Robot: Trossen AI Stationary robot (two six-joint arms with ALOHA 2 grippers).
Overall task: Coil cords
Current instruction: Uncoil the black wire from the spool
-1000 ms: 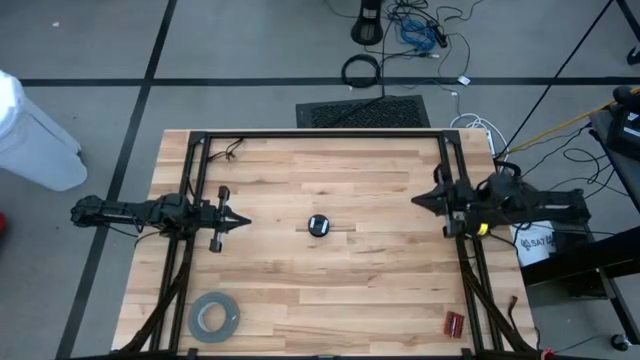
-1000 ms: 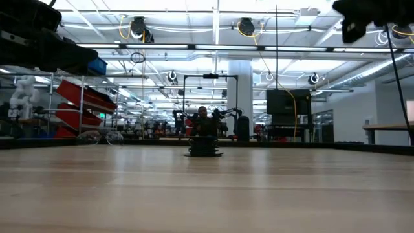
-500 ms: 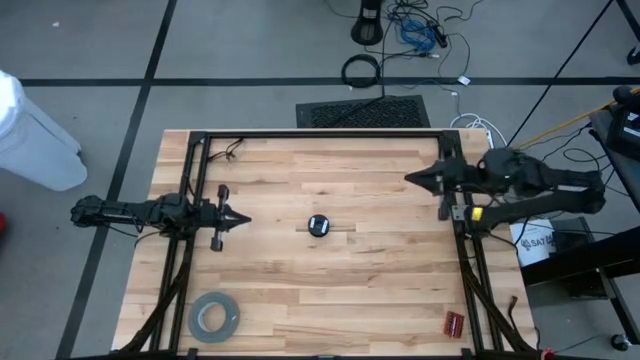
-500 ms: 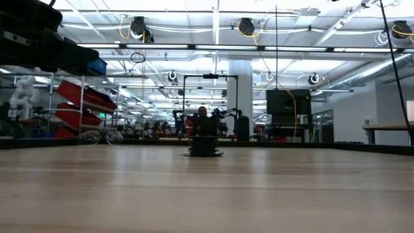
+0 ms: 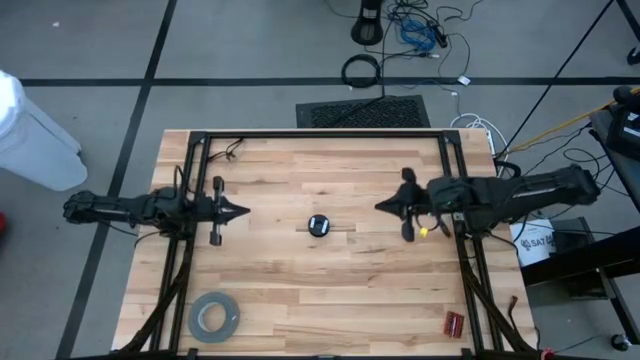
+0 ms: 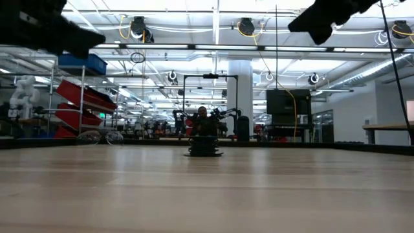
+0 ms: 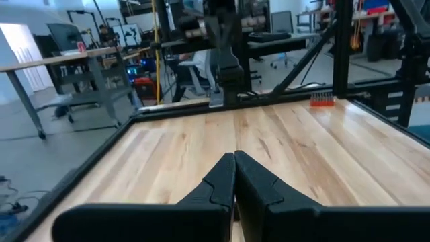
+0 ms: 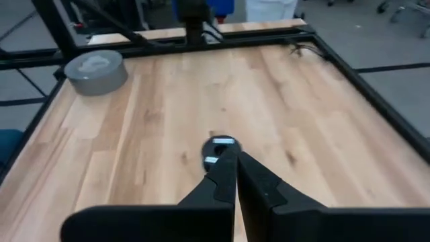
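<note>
A small round black disc (image 5: 318, 225) lies flat on the wooden table (image 5: 300, 290) near its middle. A short stretch of thin dark wood grain runs from it toward the table's right. The disc also shows in the low view (image 6: 204, 148) and the right wrist view (image 8: 216, 149). My right gripper (image 5: 381, 207) is shut and empty, above the table just right of the disc, pointing at it. My left gripper (image 5: 244, 211) is shut and empty, left of the disc, above the table (image 7: 234, 158).
A wide grey tape roll (image 5: 214, 316) lies near the table's near left corner and shows in the right wrist view (image 8: 94, 67). A small red object (image 5: 454, 323) lies at the near right. A short dark wire end (image 5: 235, 150) lies at the far left. Black frame rails border the table.
My right gripper has swung from the table's right rail toward the left, first a little toward the far edge, then back, and now points at the disc from close by. My left gripper has shifted slightly toward the far edge. The disc has not moved.
</note>
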